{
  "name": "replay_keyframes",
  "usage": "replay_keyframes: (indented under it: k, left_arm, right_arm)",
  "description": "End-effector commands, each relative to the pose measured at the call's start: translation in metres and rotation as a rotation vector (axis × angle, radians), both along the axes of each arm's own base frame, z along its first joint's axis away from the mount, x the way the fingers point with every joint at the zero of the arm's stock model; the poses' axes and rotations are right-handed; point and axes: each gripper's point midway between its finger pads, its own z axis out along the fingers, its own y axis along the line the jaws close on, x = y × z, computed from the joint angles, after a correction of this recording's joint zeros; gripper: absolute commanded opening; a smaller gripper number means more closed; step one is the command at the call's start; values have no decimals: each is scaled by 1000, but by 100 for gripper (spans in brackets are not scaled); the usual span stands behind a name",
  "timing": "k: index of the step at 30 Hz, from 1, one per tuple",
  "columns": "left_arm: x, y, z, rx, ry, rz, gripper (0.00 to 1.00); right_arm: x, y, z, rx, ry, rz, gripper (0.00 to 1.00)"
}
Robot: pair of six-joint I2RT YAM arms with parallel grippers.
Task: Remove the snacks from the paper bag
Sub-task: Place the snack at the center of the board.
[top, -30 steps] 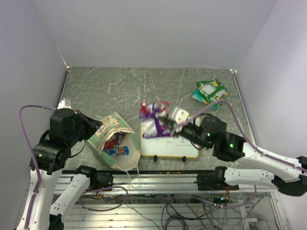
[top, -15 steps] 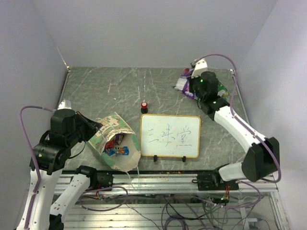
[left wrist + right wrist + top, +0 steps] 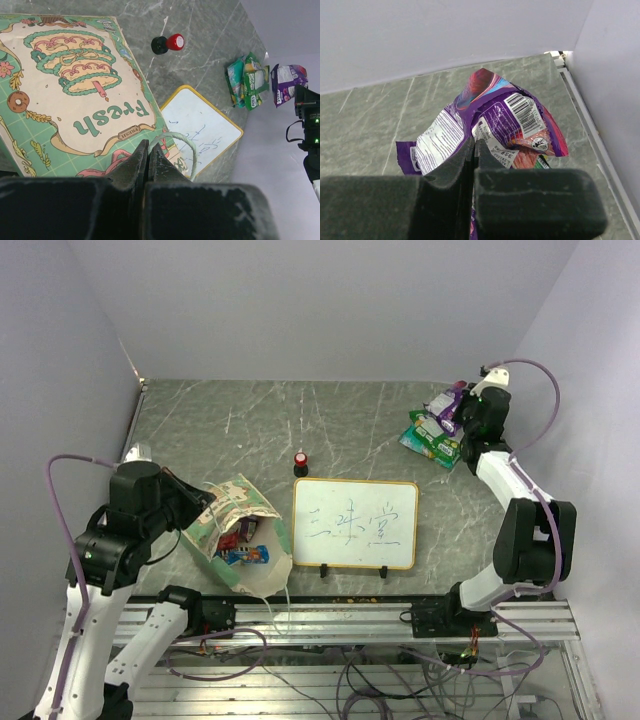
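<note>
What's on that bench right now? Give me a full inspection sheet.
Surface: grey marbled table, no spills seen.
Job's things: paper bag lies on its side, with packets inside showing at its mouth. The green packets are out at the far right. The purple packet is held beside them.
Clutter: whiteboard; red-topped knob.
Grippers: left gripper is shut at the paper bag's handle; right gripper is shut on the purple packet.
Cables: purple cables loop off both arms; loose wires hang below the near edge.
Surroundings: plain walls on three sides.
</note>
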Motion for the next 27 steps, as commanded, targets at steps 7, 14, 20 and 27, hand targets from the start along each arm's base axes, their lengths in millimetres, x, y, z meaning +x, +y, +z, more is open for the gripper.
replay_keyframes:
  k: [7, 14, 20, 27]
  left_arm:
    - [17, -10, 7, -20, -30, -27, 7]
    - [20, -12, 4, -26, -26, -27, 7]
    - [22, -12, 7, -25, -30, -29, 7]
    - [21, -12, 8, -27, -35, -28, 7]
  right_arm:
    - [10, -5, -27, 86, -21, 22, 0]
    - [0, -6, -74, 100, 56, 11, 0]
    - [2, -8, -89, 75, 98, 20, 0]
    - [2, -16, -68, 23, 95, -2, 17]
